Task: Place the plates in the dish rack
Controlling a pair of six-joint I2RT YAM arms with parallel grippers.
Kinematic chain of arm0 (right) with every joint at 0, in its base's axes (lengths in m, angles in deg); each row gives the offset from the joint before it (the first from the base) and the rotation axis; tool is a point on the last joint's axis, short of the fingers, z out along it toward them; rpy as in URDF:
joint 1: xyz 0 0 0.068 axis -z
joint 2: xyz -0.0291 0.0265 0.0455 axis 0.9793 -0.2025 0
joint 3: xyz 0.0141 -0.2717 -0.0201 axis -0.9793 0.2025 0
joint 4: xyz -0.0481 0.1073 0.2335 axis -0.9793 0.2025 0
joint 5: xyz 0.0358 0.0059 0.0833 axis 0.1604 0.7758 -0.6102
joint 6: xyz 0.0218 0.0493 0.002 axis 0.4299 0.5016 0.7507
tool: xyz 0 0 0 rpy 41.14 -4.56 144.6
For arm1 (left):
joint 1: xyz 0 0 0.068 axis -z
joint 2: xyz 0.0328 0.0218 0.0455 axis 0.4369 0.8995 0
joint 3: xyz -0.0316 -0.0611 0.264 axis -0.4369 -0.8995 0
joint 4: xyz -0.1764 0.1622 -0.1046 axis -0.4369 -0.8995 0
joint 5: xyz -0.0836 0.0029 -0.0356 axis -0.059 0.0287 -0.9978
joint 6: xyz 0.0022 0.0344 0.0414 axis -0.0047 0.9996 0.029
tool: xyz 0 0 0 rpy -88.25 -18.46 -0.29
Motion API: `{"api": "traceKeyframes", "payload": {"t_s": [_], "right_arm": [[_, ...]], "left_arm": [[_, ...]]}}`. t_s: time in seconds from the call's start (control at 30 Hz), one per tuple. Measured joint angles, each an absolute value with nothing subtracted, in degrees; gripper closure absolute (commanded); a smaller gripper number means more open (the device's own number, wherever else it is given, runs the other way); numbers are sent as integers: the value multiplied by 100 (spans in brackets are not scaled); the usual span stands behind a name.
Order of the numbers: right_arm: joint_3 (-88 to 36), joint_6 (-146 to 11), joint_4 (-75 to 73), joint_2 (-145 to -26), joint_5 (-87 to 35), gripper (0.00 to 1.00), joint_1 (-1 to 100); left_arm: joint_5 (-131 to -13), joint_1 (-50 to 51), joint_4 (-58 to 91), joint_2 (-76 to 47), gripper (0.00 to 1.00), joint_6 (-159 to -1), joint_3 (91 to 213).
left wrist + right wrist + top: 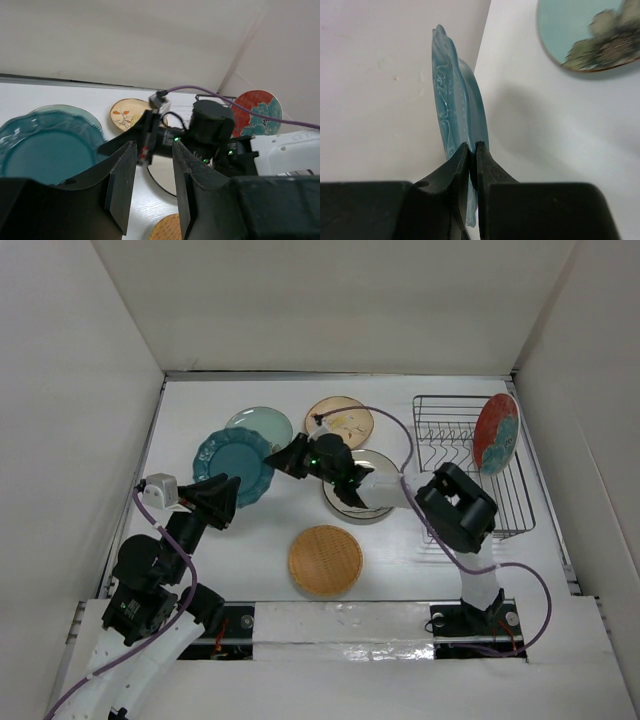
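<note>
A dark teal plate (pixel 232 465) lies left of centre, and my right gripper (pixel 290 455) is shut on its right rim. The right wrist view shows that plate (pixel 457 100) edge-on, pinched between the gripper's (pixel 473 146) fingers. My left gripper (pixel 222 498) hangs open by the plate's near edge, with nothing between its fingers (pixel 120 180). The dish rack (pixel 450 415) stands at the right with a red-and-teal plate (pixel 497 432) upright in it. A pale green plate (pixel 265 420), a beige floral plate (pixel 340 418), a white plate (pixel 370 508) and an orange woven-look plate (pixel 325 560) lie flat.
White walls (pixel 100 390) close in the table on the left, back and right. My right arm (pixel 455 505) reaches across over the white plate, trailing a purple cable (pixel 395 430). The arm bases sit at the near edge.
</note>
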State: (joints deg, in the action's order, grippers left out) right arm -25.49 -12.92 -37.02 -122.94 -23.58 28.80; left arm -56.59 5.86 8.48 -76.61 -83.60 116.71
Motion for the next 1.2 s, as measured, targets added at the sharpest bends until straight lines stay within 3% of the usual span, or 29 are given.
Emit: {"api": "traceKeyframes", "payload": {"t_s": [0.3,0.6,0.77,1.2], "right_arm": [[-420,-2009,-3154,-9457,-2047,100,4701],[-438,-3491,-1200,-6557,-1278,100,7334],[-1126,-4540,-94,-6358,-812,100,8099],[-2578,-6822,1810,-7151,267,100,8132]], "left_arm": [[-5744,586,846,-7709,68,-8362,11671],[-5952,586,859,-7895,67,-8364,11671],[-6055,586,868,-7952,67,-8364,11671],[-6101,671,865,-8002,67,-8364,11671]]}}
